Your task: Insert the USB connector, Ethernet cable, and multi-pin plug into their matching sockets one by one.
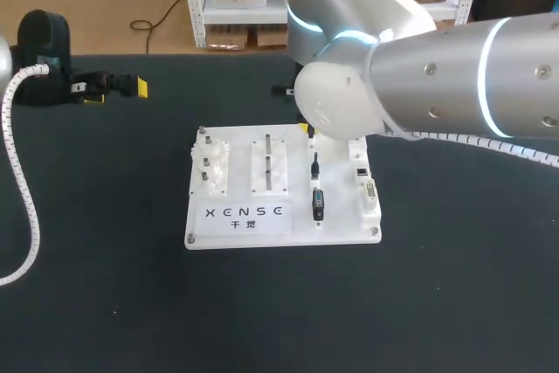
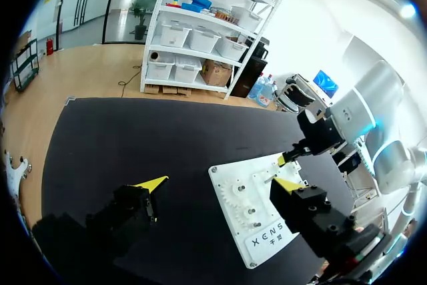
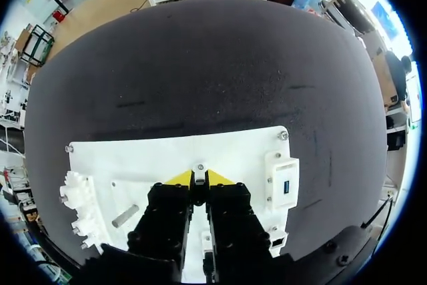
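at the desk's (image 1: 105,286) far left corner the left gripper (image 2: 219,183) hangs with fingers spread wide and nothing between them, well apart from the white board (image 1: 345,230) mid-desk. no risk from it where it sits. along the board's left edge is a gear stack (image 1: 210,163), then one peg block (image 1: 269,163) near the middle, neither in the way of the sockets. right of those runs a column of plugs. at the board's far edge the right gripper (image 3: 199,179) has its fingers pinched nearly together on a thin dark piece, judged to be the usb connector (image 3: 199,190). nearer lie the ethernet plug (image 1: 314,166) and, toward the near edge, the multi-pin plug (image 1: 318,204), both on the board and not in sockets.

risks, as judgement: the pinch looks narrow, so the connector could twist or slip when lifted. its cable can't be traced and may drag the ethernet plug just beside it. a tilted approach to the usb socket (image 3: 285,188) on the board's right edge would jam it, or shove the board if that isn't fixed. along that same edge sit the ethernet socket (image 1: 359,170) and multi-pin socket (image 1: 370,189), close enough to bump.

the right arm (image 1: 454,76) comes in from the desk's right and in the head view covers the gripper and the board's far right corner, so alignment there rests on the wrist view.
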Controlling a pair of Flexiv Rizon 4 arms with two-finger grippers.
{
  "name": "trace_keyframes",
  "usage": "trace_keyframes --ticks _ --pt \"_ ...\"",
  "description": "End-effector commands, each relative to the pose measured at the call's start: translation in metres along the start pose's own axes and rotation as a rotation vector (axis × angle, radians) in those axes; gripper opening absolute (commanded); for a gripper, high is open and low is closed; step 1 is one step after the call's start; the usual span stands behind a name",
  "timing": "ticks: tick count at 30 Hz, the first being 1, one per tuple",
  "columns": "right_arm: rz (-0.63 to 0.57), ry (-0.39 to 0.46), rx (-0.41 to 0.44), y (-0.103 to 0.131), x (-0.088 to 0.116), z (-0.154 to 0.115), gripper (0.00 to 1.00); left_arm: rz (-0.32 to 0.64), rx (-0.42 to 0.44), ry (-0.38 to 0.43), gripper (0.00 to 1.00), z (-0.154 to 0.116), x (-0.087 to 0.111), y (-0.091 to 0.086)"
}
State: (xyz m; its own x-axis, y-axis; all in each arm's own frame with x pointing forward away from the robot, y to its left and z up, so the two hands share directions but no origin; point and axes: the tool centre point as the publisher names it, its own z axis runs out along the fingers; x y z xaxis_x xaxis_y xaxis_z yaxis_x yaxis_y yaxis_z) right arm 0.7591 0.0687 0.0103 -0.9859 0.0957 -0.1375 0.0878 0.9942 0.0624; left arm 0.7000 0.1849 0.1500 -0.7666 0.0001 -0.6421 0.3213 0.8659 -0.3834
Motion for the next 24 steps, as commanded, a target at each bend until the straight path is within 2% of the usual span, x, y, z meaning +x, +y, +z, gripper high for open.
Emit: trace_keyframes --ticks 1,13,24 --pt "0.000 -0.012 0.000 0.002 0.001 -0.006 0.00 0.000 0.000 0.000 1.00 0.000 0.000 0.000" --pt "0.010 -0.044 -0.007 -0.005 -0.002 -0.025 0.00 0.000 0.000 0.000 1.00 0.000 0.000 0.000" --pt "0.038 -0.075 -0.019 -0.038 0.000 -0.046 0.00 0.000 0.000 0.000 1.00 0.000 0.000 0.000"
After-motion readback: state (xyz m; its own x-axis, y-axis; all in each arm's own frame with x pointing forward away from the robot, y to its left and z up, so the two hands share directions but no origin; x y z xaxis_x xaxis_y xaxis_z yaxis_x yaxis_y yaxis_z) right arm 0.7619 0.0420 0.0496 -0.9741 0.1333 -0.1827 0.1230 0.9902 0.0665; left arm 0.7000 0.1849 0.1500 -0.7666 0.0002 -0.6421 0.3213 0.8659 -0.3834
